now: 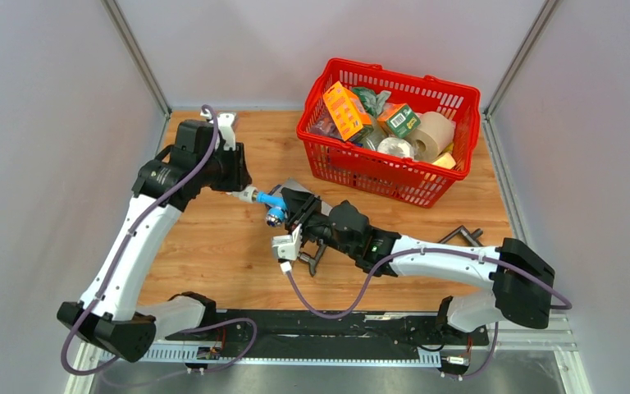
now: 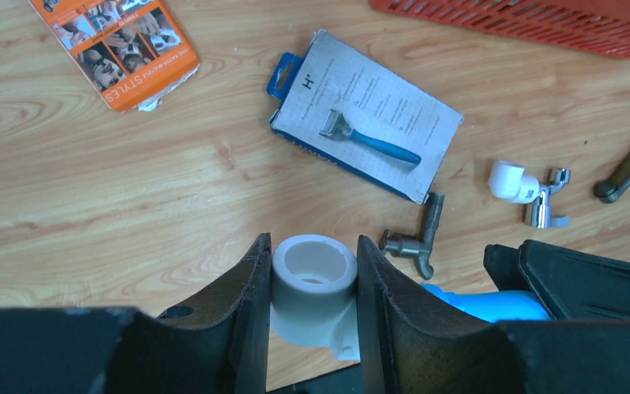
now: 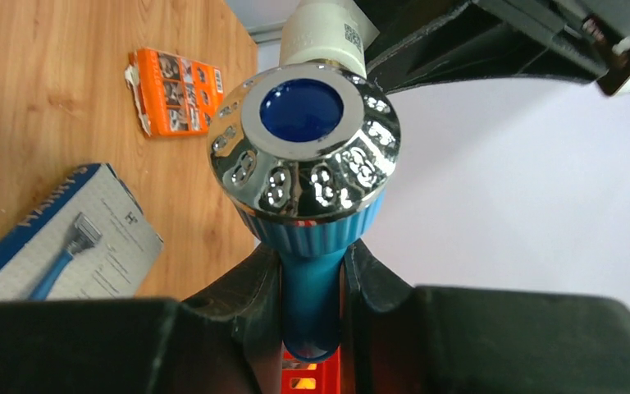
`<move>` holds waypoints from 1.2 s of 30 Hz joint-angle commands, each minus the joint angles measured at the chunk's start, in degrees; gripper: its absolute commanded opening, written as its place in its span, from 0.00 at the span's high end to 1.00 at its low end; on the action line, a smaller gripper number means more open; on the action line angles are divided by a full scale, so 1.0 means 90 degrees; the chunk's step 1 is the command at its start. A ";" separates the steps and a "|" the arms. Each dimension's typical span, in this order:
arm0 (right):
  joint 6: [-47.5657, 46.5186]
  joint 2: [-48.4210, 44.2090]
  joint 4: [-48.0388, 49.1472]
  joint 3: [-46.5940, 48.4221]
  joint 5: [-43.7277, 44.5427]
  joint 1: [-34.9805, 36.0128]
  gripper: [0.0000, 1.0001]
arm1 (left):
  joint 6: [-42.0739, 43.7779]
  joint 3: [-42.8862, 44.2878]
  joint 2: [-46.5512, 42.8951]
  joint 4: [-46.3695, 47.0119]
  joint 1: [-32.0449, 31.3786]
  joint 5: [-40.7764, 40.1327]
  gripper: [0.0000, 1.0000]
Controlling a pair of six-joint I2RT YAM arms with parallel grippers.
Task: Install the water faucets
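Wooden desk (image 1: 213, 254) enclosed by grey side panels (image 1: 41, 123); a red plastic lattice basket (image 1: 361, 171) fills the far right corner, and open board lies to the left and near side. The left tool (image 2: 313, 246), jaws part closed, clamps the smooth white plastic end fitting (image 2: 313, 283). The right tool (image 3: 312, 267), jaws narrow, pinches the stem of the light-blue plastic water faucet (image 3: 308, 222), which is ribbed beneath a dimpled chrome cap and held above mid-desk. Below lie a carded razor (image 2: 369, 115), an orange carton (image 2: 123, 49), a dark grey metal tap (image 2: 418, 238) and a chrome tap with white elbow (image 2: 529, 193).
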 commanded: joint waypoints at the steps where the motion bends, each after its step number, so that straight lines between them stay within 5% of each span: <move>1: 0.1330 -0.0071 -0.0113 0.0552 -0.1296 0.0052 1.00 | -0.0913 -0.0507 -0.0628 0.1587 -0.0202 0.1241 1.00; 20: 0.5148 0.0095 -0.0524 0.1187 -0.1658 -0.0133 1.00 | -0.2027 -0.2374 -0.2240 0.4311 -0.0436 0.0890 1.00; 29: 0.7277 0.0154 -0.0534 0.1402 -0.2019 -0.0319 1.00 | -0.1851 -0.2734 -0.2563 0.4683 -0.0621 0.0645 1.00; 36: 0.7406 0.0202 -0.0222 0.0984 -0.1611 -0.0377 1.00 | -0.1880 -0.2833 -0.2797 0.4576 -0.0631 0.0090 1.00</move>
